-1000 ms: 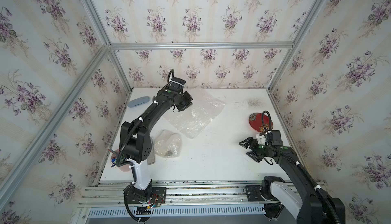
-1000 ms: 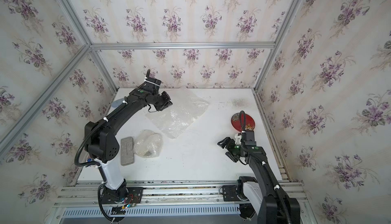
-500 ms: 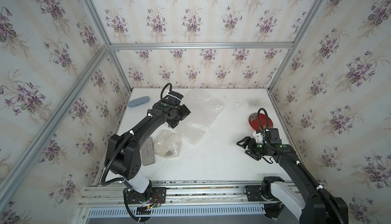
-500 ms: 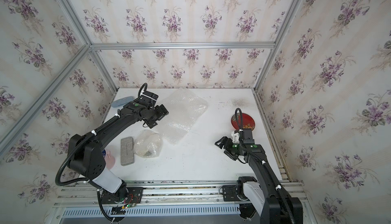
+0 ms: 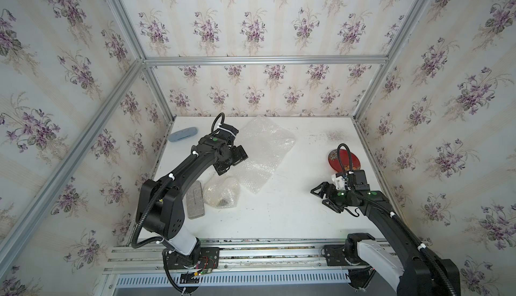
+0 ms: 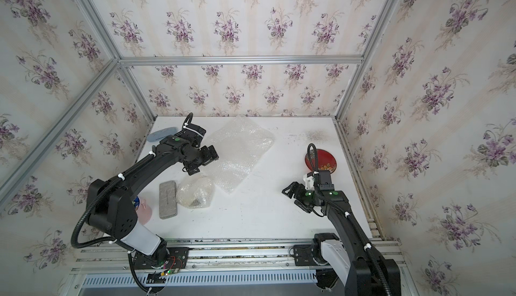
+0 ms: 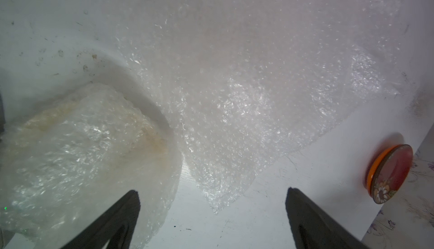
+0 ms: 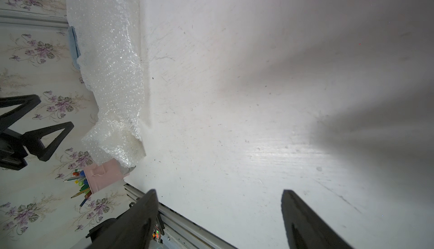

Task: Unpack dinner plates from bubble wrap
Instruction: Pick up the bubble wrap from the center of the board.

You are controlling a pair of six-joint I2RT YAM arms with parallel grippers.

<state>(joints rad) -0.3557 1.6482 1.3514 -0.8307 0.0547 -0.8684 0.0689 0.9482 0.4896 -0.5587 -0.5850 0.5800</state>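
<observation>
Looking down at the table [image 5: 279, 219], with 12 o'clock at the far wall: a flat sheet of bubble wrap [image 5: 264, 152] lies spread out from the middle toward 11 o'clock. Touching its near corner, at about 8 o'clock, is a wrapped bundle [image 5: 222, 192] with something cream and a dark patch showing through.

The left arm [image 5: 192, 166] reaches over the sheet's 9 o'clock edge. You can't really read the left jaws from above, but the left wrist view sorts it out: they're spread wide with nothing between them, hanging above the bundle [image 7: 77, 146] and the sheet's corner [image 7: 234, 109].

Both top views show just a red plate [image 6: 321, 159] at 3 o'clock by the wall. The left wrist view catches it edge-on, and there's an orange plate [image 7: 373, 168] right under the red one [image 7: 394, 170].

The right arm [image 5: 377, 205] sits at 4 o'clock, just on the near side of the plates. The right jaws are well open and empty over bare table, clearest from the right wrist.

Other stuff:
- A grey case [image 5: 195, 199] sits just beside the bundle on its 9 o'clock side.
- A pale blue oval thing [image 5: 183, 134] is in the 10 o'clock corner.
- A pink cup of pens [image 6: 143, 210] shows in a top view and from the right wrist [image 8: 103, 175].
</observation>
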